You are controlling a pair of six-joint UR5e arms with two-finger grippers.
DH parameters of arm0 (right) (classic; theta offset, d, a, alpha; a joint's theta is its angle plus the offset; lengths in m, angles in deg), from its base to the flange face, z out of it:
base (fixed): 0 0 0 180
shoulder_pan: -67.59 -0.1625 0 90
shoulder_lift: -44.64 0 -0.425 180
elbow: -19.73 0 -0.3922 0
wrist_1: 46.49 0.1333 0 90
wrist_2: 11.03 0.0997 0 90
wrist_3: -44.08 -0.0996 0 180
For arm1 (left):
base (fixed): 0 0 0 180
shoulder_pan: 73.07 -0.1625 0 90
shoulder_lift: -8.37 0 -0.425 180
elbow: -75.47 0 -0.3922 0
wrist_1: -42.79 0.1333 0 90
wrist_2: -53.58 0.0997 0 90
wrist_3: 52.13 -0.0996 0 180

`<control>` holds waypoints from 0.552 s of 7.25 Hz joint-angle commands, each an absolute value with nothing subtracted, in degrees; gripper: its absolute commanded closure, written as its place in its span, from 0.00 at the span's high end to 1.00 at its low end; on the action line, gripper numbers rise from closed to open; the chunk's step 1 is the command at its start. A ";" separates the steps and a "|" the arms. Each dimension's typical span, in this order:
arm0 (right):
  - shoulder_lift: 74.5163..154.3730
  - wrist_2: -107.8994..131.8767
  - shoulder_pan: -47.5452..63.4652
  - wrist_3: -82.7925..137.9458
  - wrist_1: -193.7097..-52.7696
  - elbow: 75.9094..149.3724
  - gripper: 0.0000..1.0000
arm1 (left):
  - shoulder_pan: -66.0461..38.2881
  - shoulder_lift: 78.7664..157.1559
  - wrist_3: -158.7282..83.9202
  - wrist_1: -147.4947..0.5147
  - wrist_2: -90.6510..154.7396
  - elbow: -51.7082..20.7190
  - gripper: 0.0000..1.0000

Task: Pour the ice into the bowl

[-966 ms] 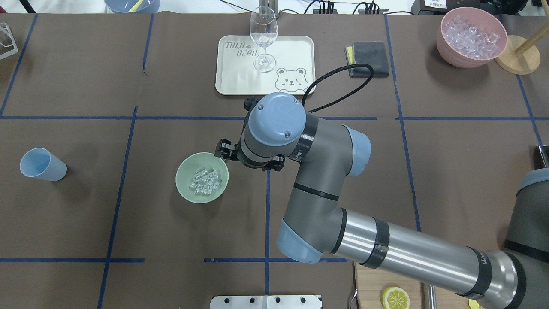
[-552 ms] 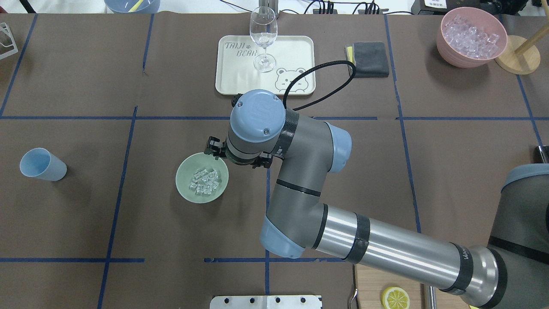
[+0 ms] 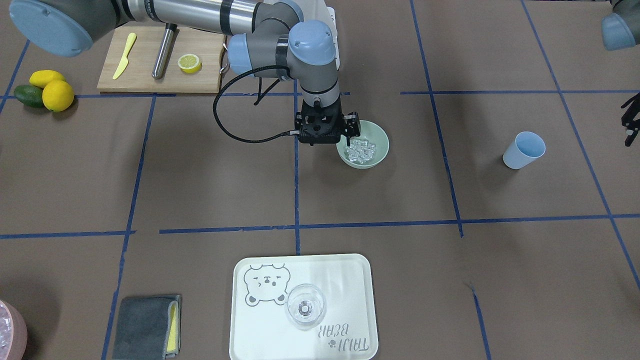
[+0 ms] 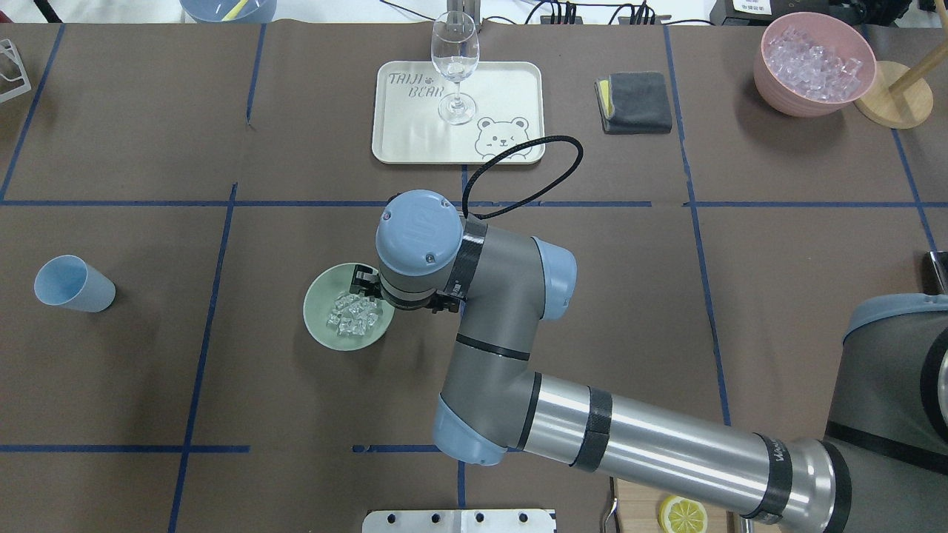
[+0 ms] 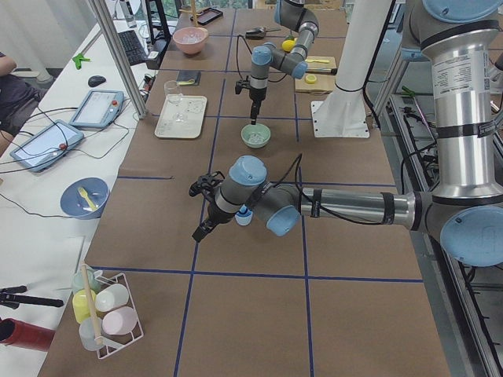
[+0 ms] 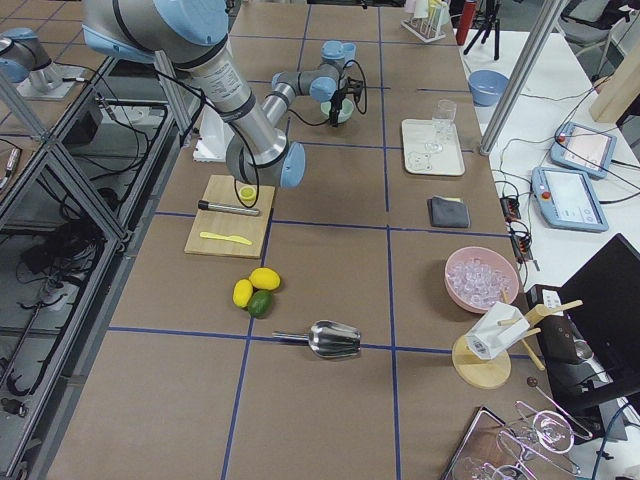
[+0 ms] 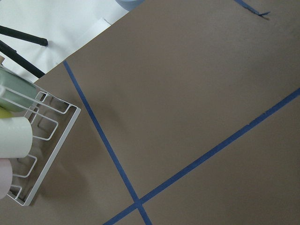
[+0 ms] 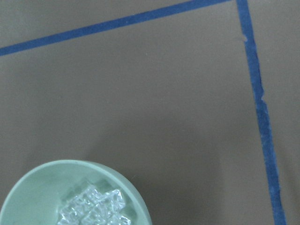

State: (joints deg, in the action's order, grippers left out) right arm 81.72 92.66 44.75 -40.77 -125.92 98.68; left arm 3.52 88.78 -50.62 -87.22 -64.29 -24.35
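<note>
The pale green bowl (image 4: 320, 314) stands left of the table's centre and holds a small heap of clear ice (image 4: 354, 314) cubes. In the right wrist view the bowl (image 8: 28, 197) and ice (image 8: 93, 208) fill the lower left corner. My right gripper (image 3: 326, 131) points straight down over the bowl's (image 3: 381, 142) rim on the robot's right side, just above the ice (image 3: 362, 149). Its fingers are wide open. My left gripper (image 3: 631, 120) hangs near the light blue cup (image 3: 522, 149), only partly in view, its fingers open.
A white tray (image 4: 511, 89) with a wine glass (image 4: 455, 66) lies at the far centre, with a grey cloth (image 4: 635, 102) and a pink tub (image 4: 815, 63) of ice to its right. A cutting board (image 3: 150, 60) sits by the robot's base. A wire rack (image 7: 28, 140) stands at the left end.
My right wrist has moved left and toward the robot, from beside the bowl to over its right rim. The bowl, the ice and the blue cup have stayed put.
</note>
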 commanded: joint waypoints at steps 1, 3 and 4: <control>81.64 92.59 45.71 -40.65 -125.34 97.35 1.00 | 3.57 88.70 -50.38 -87.11 -64.46 -24.11 1.00; 81.64 92.59 45.88 -40.47 -124.54 97.25 0.94 | 3.57 88.52 -50.38 -87.11 -64.46 -24.10 1.00; 81.55 92.59 45.88 -40.47 -124.28 97.25 0.72 | 3.57 88.52 -50.38 -87.11 -64.46 -24.11 1.00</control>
